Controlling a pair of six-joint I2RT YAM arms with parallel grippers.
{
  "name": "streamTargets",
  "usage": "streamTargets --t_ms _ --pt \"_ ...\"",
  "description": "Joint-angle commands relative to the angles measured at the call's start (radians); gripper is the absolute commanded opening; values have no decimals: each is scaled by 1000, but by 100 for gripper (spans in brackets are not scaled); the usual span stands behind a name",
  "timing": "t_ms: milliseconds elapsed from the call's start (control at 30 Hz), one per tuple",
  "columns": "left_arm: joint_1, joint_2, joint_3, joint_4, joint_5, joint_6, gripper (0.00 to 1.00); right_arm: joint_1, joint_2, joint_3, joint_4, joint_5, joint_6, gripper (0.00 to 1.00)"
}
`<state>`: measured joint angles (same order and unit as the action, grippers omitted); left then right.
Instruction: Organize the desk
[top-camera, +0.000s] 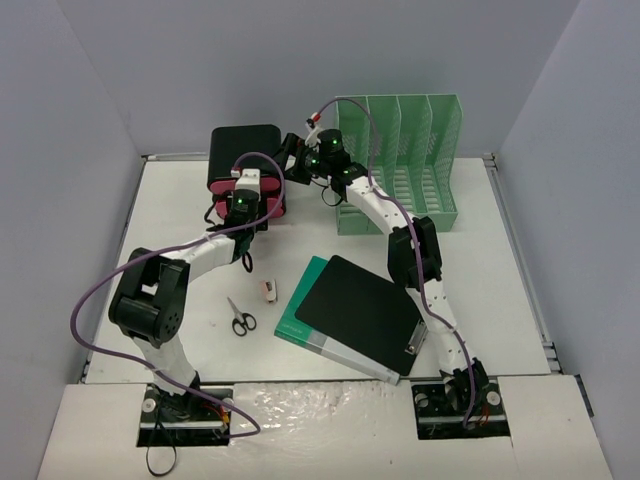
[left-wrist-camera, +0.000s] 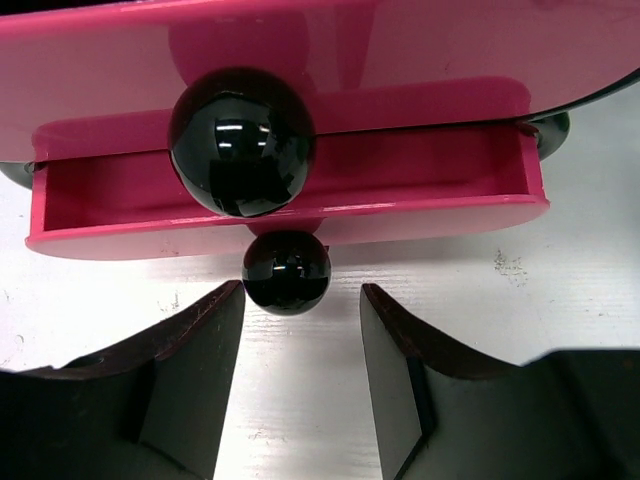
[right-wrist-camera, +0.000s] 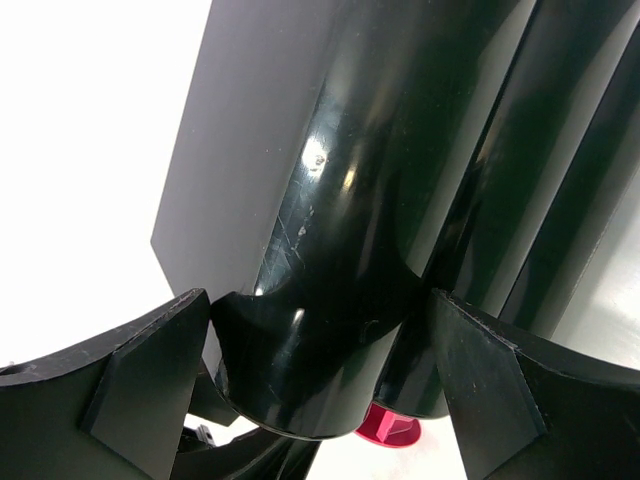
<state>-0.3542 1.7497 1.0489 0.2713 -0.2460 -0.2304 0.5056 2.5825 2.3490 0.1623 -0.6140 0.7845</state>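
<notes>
- Tabletop (top-camera: 500, 300): white, matte and rectangular. It lies between pale grey walls and fills the floor of the top view, with both arm bases at its near edge.
- Drawer unit (top-camera: 243, 150): black top and pink front, standing at the rear left of the tabletop.
- Pink drawer (left-wrist-camera: 290, 195): stands partly out of the unit, its shallow tray showing in the left wrist view.
- Large knob (left-wrist-camera: 242, 140): a glossy black ball seen in front of the open drawer.
- Small knob (left-wrist-camera: 286, 272): a glossy black ball below the large one, just ahead of the left fingertips.
- Left end effector (left-wrist-camera: 302, 292): fingers spread and pinching nothing. The small knob sits just beyond the gap and touches neither finger.
- Right end effector (right-wrist-camera: 320, 300): at the right side of the drawer unit. It is set astride a glossy black rounded column of the unit, with both fingers against it.
- File rack (top-camera: 400, 165): mint green with four slots, upright at the rear, right of the drawer unit.
- Black board (top-camera: 360, 310): flat, lying askew on top of the teal book (top-camera: 298, 322) at the near centre.
- Scissors (top-camera: 241, 319): black handles, lying flat to the left of the book.
- Small pink-and-white item (top-camera: 268, 291): lies between the scissors and the book, too small to identify.
</notes>
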Motion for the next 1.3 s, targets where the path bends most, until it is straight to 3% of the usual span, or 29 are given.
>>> streamTargets --t_ms 0,267,400,500,700,1267 --pt "5 -13 62 89 -30 29 47 27 28 15 -23 -10 -16 85" --pt "18 7 71 105 -28 35 46 27 42 29 -24 -9 -14 84" --pt "23 8 71 105 -24 31 32 25 46 35 -24 -10 -11 83" --pt "24 8 69 106 -21 29 17 25 44 34 -24 -9 -12 83" --pt "26 1 67 101 -21 25 0 25 43 33 -23 -10 -13 83" --pt "10 -93 -43 97 -27 -20 0 25 39 29 -24 -6 -11 82"
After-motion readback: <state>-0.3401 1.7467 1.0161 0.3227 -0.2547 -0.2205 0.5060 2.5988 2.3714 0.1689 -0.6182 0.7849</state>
